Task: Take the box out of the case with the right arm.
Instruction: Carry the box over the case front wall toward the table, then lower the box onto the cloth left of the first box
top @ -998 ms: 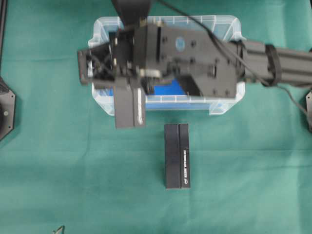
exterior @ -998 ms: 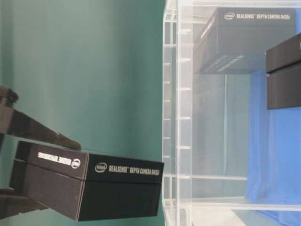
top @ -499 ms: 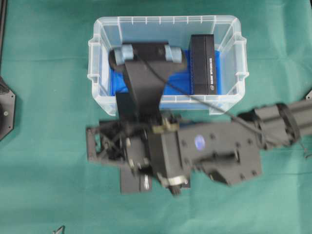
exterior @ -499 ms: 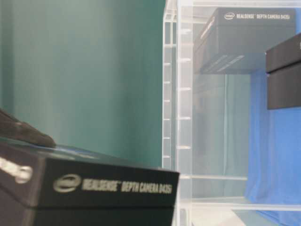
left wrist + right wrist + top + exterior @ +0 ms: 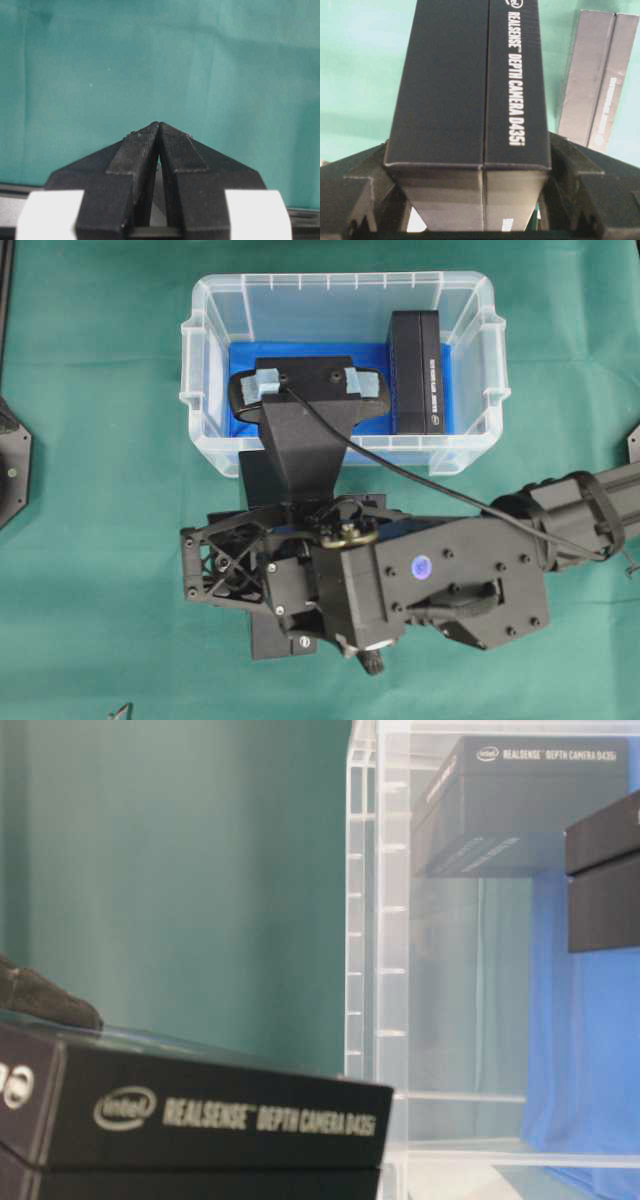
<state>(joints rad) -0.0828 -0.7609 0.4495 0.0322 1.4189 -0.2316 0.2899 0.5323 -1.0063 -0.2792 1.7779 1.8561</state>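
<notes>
Right arm [image 5: 450, 580] swung off case [image 5: 200, 360] toward camera since a second ago; right gripper [image 5: 470, 200] clamped on box [image 5: 470, 85], now clear of case, above green cloth [image 5: 100, 540]; second box [image 5: 595, 80] beside it; third box [image 5: 416, 372] in case beyond; left gripper [image 5: 159, 129] closed, empty.

right arm [image 5: 440, 585] extended leftward, fingers [image 5: 365, 200] spread, left fingers [image 5: 132, 155] pressed together

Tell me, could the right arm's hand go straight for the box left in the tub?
Probably not right now. The right hand is shut on a black box out over the cloth. The other box lies uncovered in the open tub, so once that hand is emptied, the way looks free.
</notes>
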